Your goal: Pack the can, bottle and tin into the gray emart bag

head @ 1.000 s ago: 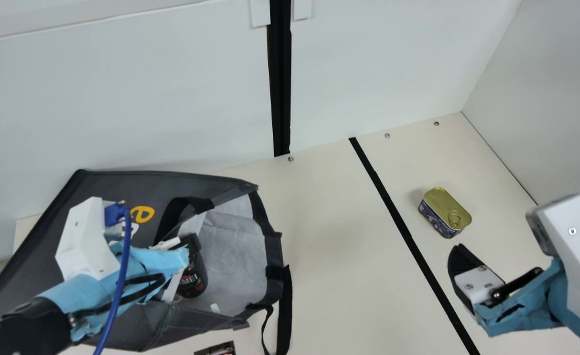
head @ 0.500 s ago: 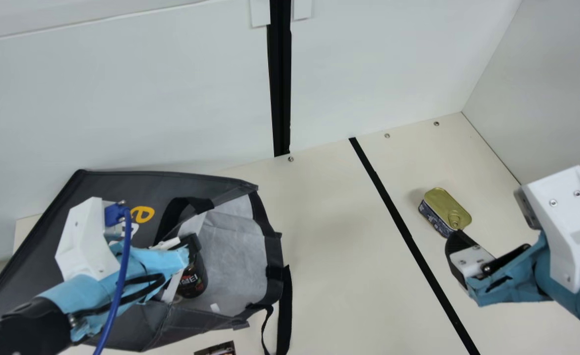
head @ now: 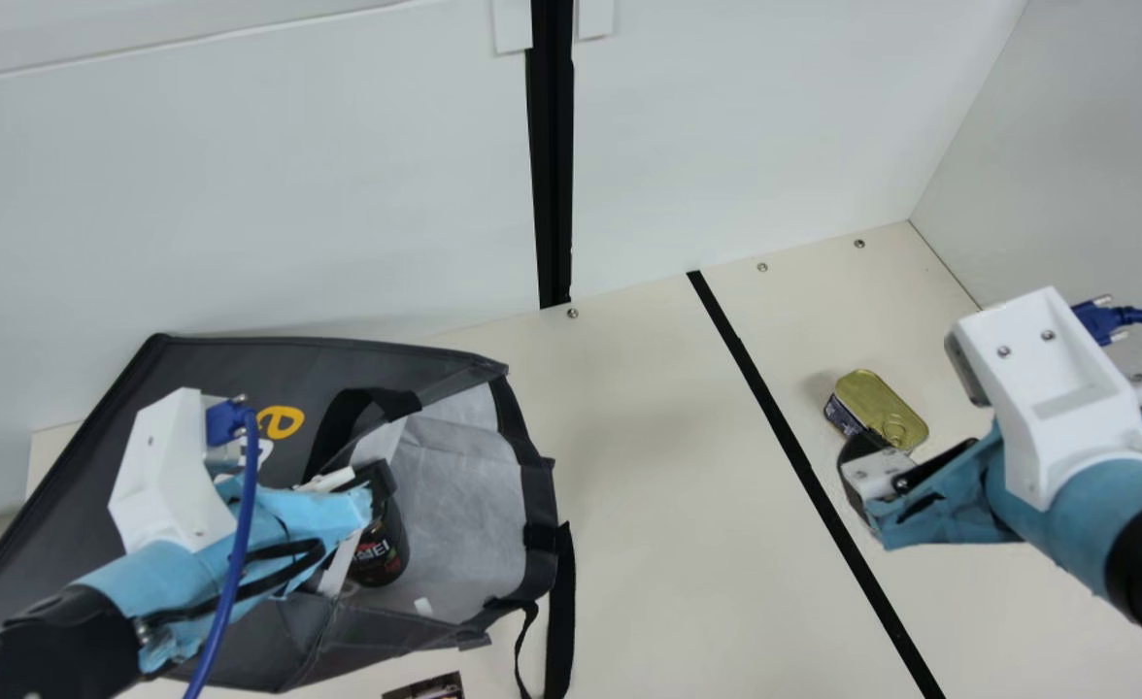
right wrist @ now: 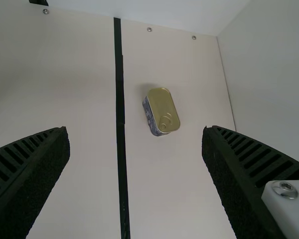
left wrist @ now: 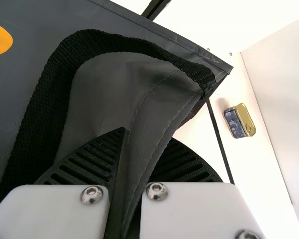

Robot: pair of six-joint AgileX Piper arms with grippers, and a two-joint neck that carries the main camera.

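Closer to the tin [head: 882,408], at three o'clock, swings the right tool [right wrist: 134,130], spread wide. The left tool [left wrist: 148,133] pinches the bag [head: 221,374] at eight; a dark bottle [head: 380,553] is in, the tin's still to go, the can I can't tell.

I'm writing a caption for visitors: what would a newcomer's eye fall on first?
Probably the big gray bag at the main view's left, its rim pinched by the left claw, with a dark container inside its mouth. Next, the gold-topped tin right of the black stripe, the open right claw near it.
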